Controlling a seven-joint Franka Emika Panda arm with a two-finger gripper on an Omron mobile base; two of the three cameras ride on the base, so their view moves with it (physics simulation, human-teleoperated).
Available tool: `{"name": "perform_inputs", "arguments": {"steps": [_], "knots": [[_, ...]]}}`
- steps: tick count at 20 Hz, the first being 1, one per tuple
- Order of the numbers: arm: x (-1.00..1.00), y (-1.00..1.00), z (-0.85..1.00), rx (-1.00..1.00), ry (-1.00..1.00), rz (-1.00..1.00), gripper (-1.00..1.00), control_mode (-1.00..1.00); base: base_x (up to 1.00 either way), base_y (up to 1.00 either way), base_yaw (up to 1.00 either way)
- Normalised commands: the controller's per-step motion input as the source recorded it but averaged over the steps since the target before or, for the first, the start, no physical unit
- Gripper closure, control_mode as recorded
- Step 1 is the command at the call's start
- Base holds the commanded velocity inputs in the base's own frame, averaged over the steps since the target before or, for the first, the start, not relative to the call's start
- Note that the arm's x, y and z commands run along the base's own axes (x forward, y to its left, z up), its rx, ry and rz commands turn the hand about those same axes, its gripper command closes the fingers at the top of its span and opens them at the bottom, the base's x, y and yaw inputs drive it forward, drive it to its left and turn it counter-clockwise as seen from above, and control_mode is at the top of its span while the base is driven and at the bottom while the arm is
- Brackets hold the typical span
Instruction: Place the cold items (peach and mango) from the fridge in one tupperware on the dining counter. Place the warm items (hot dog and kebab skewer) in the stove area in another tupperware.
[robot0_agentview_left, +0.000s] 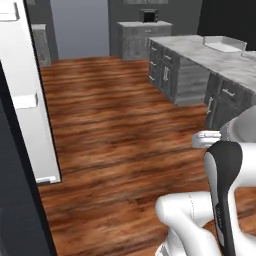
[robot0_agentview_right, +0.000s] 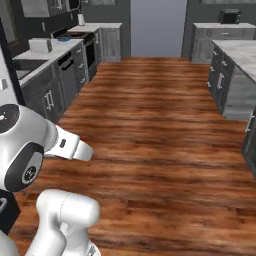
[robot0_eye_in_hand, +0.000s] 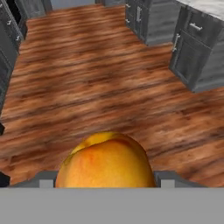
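In the hand view a round orange-yellow peach (robot0_eye_in_hand: 106, 161) with a reddish blush and a crease on top sits low in the picture, right in front of the camera. My gripper (robot0_eye_in_hand: 105, 181) is shut on it, its grey finger parts showing at either side of the fruit. Below it lies wooden floor. A pale tupperware (robot0_agentview_left: 222, 44) rests on the grey dining counter (robot0_agentview_left: 210, 57) at the far right. The mango, hot dog and kebab skewer are out of view.
The white open fridge door (robot0_agentview_left: 25, 100) stands along the left. Dark cabinets line the island (robot0_eye_in_hand: 192, 48) on the right. The stove counter (robot0_agentview_right: 55, 50) with a toaster (robot0_agentview_right: 40, 46) runs along the far left. Open wooden floor (robot0_agentview_right: 155, 125) stretches between them.
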Motion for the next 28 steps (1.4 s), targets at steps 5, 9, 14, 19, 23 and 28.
{"name": "perform_inputs", "arguments": {"steps": [5,9,14,19,23,28], "knots": [[0.0,0.0,0.0,0.0,0.0,0.0,1.0,1.0,0.03,-0.3,-0.49],[0.0,0.0,0.0,0.0,0.0,0.0,1.0,1.0,0.5,-0.59,-0.33],[0.0,0.0,0.0,0.0,0.0,0.0,1.0,1.0,0.89,-0.84,-0.27],[0.0,0.0,0.0,0.0,0.0,0.0,1.0,1.0,1.0,-0.97,-0.23],[0.0,0.0,0.0,0.0,0.0,0.0,1.0,1.0,1.0,-1.0,-0.2],[0.0,0.0,0.0,0.0,0.0,0.0,1.0,1.0,1.0,-1.0,-0.18]]}}
